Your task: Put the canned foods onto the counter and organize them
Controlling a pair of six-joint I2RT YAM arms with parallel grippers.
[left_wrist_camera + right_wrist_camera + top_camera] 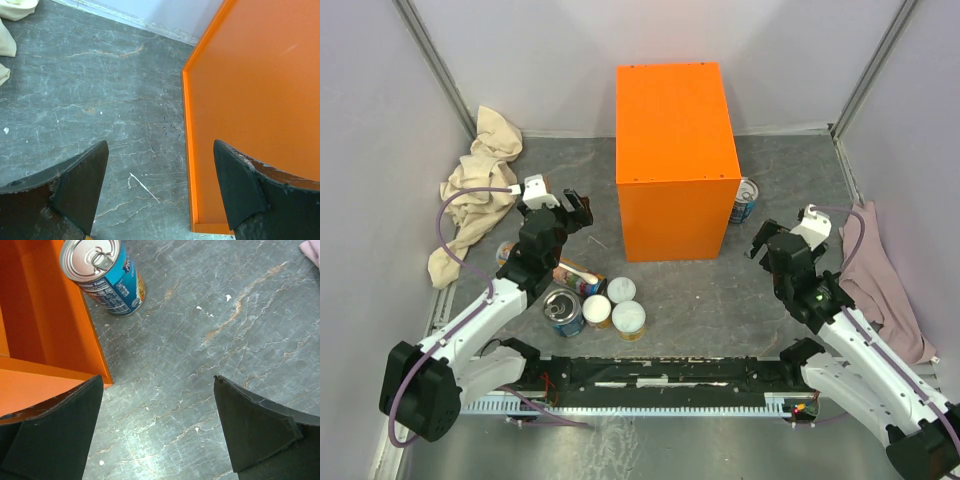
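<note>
Both arms hang over the worktop (720,300) with nothing in their grip. The left jaws are spread wide and so are the right jaws. No can stands on the counter (675,110) yet, so we judge the task barely begun.

The relation that matters most is on the right. One blue tin (102,275) stands upright, long axis vertical, just beside the counter's right face (touching or a hair apart, we cannot tell). In the right wrist view it lies ahead of the jaws and off to their left, near the top edge, with bare worktop between the open fingers. The right arm (810,280) is plainly the nearer one. We judge it must reach forward and swing left to straddle the tin, minding the orange wall close on that side.

The other cans (597,311) cluster near the left arm (535,250), between it and the counter's near face. Most stand upright, and one (578,274) lies on its side. The left jaws point past them at the worktop by the counter's left face, so that cluster sits back toward the arm's base.
</note>
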